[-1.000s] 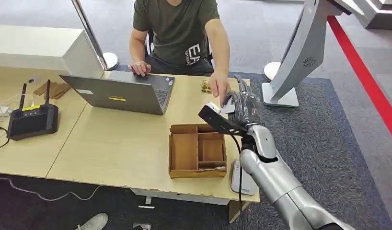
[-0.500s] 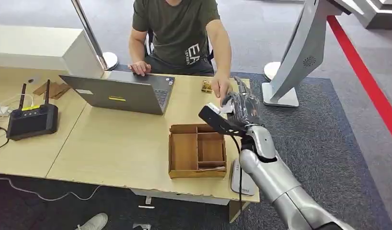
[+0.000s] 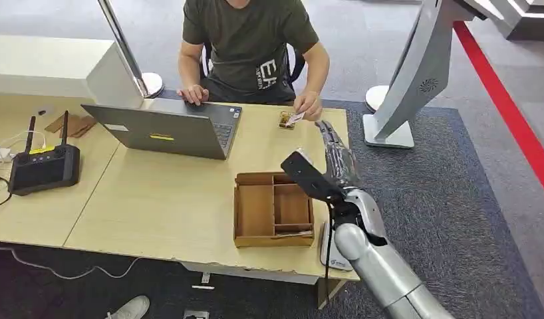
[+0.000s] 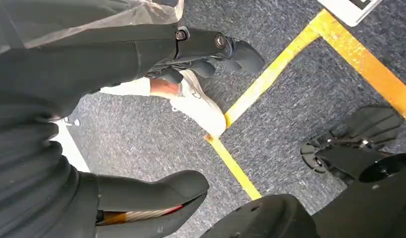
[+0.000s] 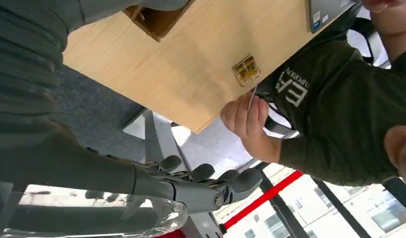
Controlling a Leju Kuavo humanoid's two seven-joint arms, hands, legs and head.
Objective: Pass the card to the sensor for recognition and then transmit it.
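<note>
Since a second ago the card (image 3: 295, 117) has left the right hand (image 3: 336, 158) and gone with the person's hand (image 3: 308, 106) to the table's far edge, where it is pinched just beside a small gold-coloured square (image 3: 285, 119). Now the right hand holds nothing; its fingers (image 5: 201, 173) are stretched out and apart above the table's right edge (image 3: 339, 126), beyond the wooden tray (image 3: 274, 209). By the floor, the left hand (image 4: 156, 193) hangs with nothing in it, thumb and fingers apart. A laptop (image 3: 164, 129) sits at the far edge before the person (image 3: 246, 43).
</note>
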